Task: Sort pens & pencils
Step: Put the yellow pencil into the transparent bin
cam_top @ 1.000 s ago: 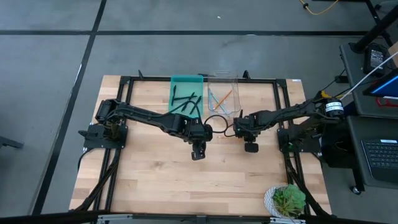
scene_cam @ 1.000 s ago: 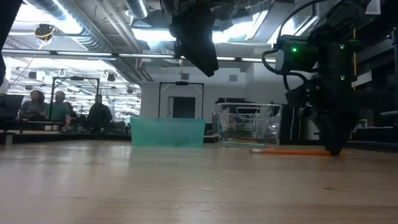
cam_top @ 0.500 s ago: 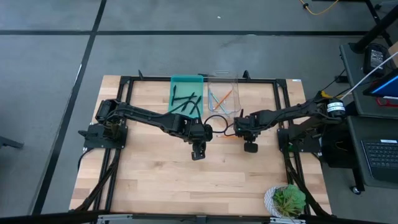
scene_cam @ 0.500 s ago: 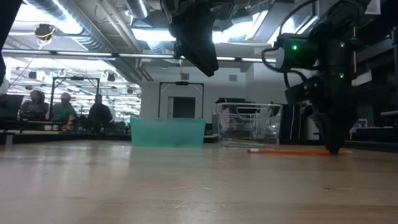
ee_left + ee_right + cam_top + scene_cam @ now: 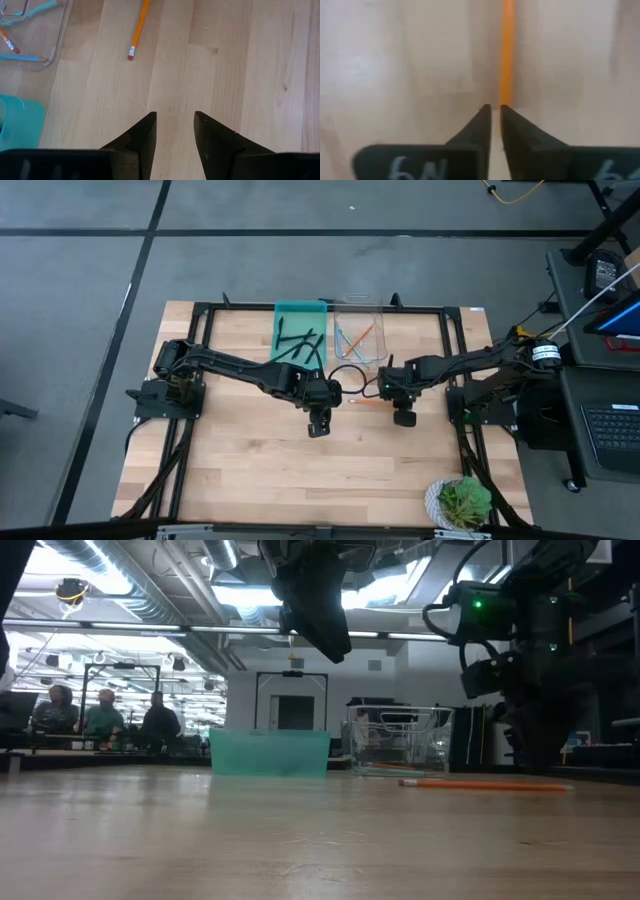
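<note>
Orange pencil (image 5: 485, 783) flat on the table (image 5: 250, 460), just in front of the clear bin (image 5: 358, 332). Long axis across the table, roughly parallel to its back edge; eraser end (image 5: 130, 54) toward the left arm, other end under the right gripper (image 5: 494, 120). Right gripper low over the pencil's right end, fingers nearly pressed together with only a slit between, tips just off the shaft; possibly touching, hard to tell from the blurred wrist view, but not pinching it in any view. Left gripper (image 5: 174, 131) raised above mid-table, fingers spread, holding nothing. Black pens (image 5: 300, 345) in the teal bin (image 5: 300, 308). Blue and orange pencils (image 5: 352, 337) in the clear bin, lying at mixed angles.
</note>
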Motion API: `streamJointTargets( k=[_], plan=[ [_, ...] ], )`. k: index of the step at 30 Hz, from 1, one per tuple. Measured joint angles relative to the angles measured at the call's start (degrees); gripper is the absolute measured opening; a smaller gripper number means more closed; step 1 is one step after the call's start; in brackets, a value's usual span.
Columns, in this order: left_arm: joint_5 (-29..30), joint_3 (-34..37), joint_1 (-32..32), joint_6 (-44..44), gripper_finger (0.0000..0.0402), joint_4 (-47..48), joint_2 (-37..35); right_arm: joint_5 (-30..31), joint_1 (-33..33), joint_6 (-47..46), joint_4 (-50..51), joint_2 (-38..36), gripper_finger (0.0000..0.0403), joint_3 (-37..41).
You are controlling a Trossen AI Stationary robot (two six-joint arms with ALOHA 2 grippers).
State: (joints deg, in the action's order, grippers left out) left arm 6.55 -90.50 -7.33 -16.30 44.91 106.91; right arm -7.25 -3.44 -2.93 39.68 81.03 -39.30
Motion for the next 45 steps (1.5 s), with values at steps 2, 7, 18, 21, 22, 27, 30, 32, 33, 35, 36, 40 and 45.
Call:
streamJointTargets(
  k=[2, 7, 18, 21, 22, 27, 30, 32, 33, 35, 36, 40, 45],
  plan=[
    [0.0, 0.0, 0.0, -0.02, 0.0124, 0.0, 0.0, -0.96, 0.01, 0.11, 0.38, -0.04, 0.0069, -0.04],
    [0.0, 0.0, 0.0, 0.0, 0.0124, 0.0, 0.0, -0.94, 0.0, -0.05, 1.13, -0.08, 0.0141, -0.08],
    [0.0, 0.0, 0.02, -0.01, 0.0124, 0.02, 0.0, 1.0, 0.0, -6.82, 2.56, -0.12, 0.0159, -0.94],
    [0.0, 0.0, 0.02, 0.0, 0.0124, 0.02, 0.0, 1.55, 0.0, -10.28, 6.68, -0.22, 0.0154, -4.68],
    [0.0, 0.0, 0.06, -0.02, 0.0124, 0.02, 0.0, 2.48, 0.0, -10.33, 8.83, -0.24, 0.0152, -5.46],
    [0.0, 0.0, 0.0, -0.02, 0.0124, 0.01, 0.0, 3.65, -0.02, -12.99, 10.8, 0.33, 0.0148, -3.79],
    [0.0, 0.0, -0.22, 0.25, 0.0124, 0.0, 0.0, 3.7, -0.02, -13.75, 10.31, 1.1, 0.0148, -2.64],
    [0.0, 0.0, -0.2, 0.33, 0.0124, 0.0, 0.0, 3.7, -0.02, -14.61, 9.32, 1.38, 0.0148, -2.64],
    [0.0, 0.0, -0.2, 0.33, 0.0124, 0.0, 0.0, 3.7, -0.02, -14.63, 9.63, 1.64, 0.0148, -2.61],
    [0.0, 0.0, -0.2, 0.34, 0.0124, 0.0, 0.0, 4.37, -0.02, -14.61, 9.5, 2.15, 0.0148, -2.55],
    [0.0, 0.0, -0.2, 0.38, 0.0124, 0.0, 0.0, 5.14, -0.02, -14.59, 9.19, 2.63, 0.0148, -2.57],
    [0.0, 0.0, -0.2, 0.38, 0.0124, 0.0, 0.0, 6.53, 0.22, -14.57, 9.25, 5.11, 0.0148, -2.57],
    [0.0, 0.0, -0.2, 0.43, 0.0124, 0.0, 0.0, 6.41, 2.28, -13.76, 9.29, 6.3, 0.0148, -2.92]
  ],
)
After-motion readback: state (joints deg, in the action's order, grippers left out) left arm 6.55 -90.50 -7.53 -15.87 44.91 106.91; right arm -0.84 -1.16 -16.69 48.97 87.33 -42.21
